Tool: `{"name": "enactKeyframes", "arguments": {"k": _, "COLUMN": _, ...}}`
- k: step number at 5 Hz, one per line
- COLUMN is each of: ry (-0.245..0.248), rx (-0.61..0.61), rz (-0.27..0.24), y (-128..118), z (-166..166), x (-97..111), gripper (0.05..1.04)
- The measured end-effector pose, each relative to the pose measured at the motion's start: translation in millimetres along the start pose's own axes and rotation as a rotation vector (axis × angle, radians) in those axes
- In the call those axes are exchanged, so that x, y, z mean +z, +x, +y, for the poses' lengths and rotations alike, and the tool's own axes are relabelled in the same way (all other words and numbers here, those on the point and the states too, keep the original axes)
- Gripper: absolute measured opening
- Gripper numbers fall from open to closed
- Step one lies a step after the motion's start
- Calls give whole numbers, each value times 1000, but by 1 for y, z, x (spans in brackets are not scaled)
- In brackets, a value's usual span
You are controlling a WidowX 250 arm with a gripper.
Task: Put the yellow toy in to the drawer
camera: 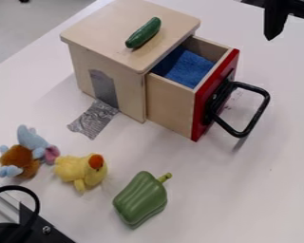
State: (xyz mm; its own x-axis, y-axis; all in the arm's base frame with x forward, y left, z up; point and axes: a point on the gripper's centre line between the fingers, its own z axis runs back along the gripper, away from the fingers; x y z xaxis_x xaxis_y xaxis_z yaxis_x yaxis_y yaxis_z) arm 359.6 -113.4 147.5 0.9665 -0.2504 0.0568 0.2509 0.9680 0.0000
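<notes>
Yellow plush duck (71, 168) with an orange beak lies on the white table (202, 190), at the lower left of the view, outside the drawer (170, 105). Right beside it is a blue, brown and pink plush toy (29, 153), so close that I can't tell whether they touch; a grasp could snag both. On its other side, a little apart, sits the green toy bell pepper (140, 199).

Farther out, the drawer is pulled partway from its wooden box (119, 24), a blue cloth (189, 69) inside. A toy cucumber (144, 33) rests on the box top. The gripper (291, 49) hangs at the upper right, its fingers spread, beyond the black handle (261, 110).

The step in hand looks like the approach: cross to the duck, passing above the handle, and descend on the pepper's side. The carry then needs height over the drawer walls.
</notes>
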Motion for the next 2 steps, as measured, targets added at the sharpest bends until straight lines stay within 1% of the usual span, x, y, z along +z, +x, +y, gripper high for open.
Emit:
{"name": "enactKeyframes", "arguments": {"k": 1, "ry": 1, "rx": -1, "rz": 46, "y": -4, "z": -1, "x": -15, "gripper": 998}}
{"name": "enactKeyframes", "arguments": {"k": 2, "ry": -12, "rx": 8, "rz": 80, "y": -40, "z": 2, "x": -29, "gripper": 998}}
